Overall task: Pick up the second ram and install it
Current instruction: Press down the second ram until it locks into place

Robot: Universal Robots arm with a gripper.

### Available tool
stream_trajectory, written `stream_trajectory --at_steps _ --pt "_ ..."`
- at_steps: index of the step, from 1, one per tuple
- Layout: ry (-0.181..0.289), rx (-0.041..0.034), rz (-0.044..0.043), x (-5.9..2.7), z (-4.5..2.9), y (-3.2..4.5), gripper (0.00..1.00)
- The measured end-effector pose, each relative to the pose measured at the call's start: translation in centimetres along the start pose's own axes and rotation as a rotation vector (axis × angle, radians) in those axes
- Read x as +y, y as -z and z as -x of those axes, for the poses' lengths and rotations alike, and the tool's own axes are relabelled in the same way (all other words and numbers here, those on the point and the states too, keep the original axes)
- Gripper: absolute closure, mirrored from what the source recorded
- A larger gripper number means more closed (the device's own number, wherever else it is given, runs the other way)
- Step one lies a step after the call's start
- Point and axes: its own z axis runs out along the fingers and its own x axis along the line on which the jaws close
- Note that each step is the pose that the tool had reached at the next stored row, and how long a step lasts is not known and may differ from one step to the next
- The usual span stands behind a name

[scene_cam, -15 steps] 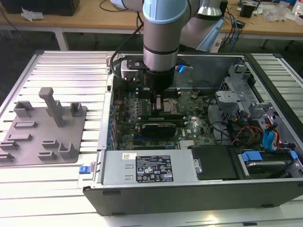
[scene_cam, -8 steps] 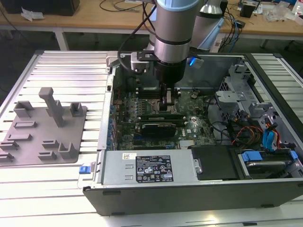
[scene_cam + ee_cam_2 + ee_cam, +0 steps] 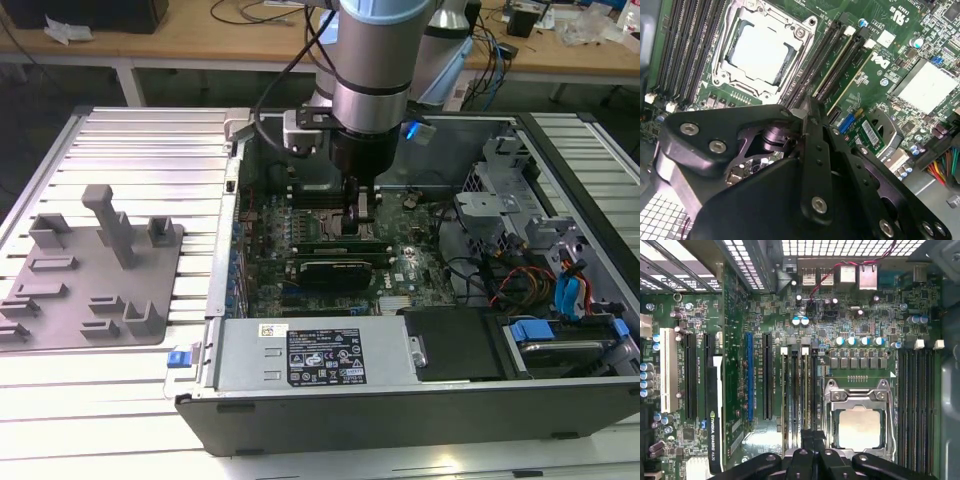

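The second ram (image 3: 335,243) is a thin green stick lying along the memory slots of the motherboard (image 3: 268,235), just under my gripper (image 3: 358,218). In the first wrist view the second ram (image 3: 805,390) runs edge-on beside the processor socket (image 3: 857,427) and ends between the fingertips of my gripper (image 3: 812,436). The fingers look closed on its top edge. Another stick (image 3: 785,390) stands two slots away. In the second wrist view my gripper (image 3: 807,107) ends at the near end of the black slots (image 3: 822,62); its body hides what lies below.
A black graphics card (image 3: 340,268) sits just in front of the slots. The case holds a power supply (image 3: 310,355), a drive cage (image 3: 500,200) and loose cables (image 3: 520,280). A grey parts fixture (image 3: 90,270) lies on the slatted table at the exterior view's left.
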Motion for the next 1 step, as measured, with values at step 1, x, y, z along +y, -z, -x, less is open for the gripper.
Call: stream_trajectory --at_steps 1 --pt "0.0 0.0 0.0001 0.0 0.0 0.0 0.92"
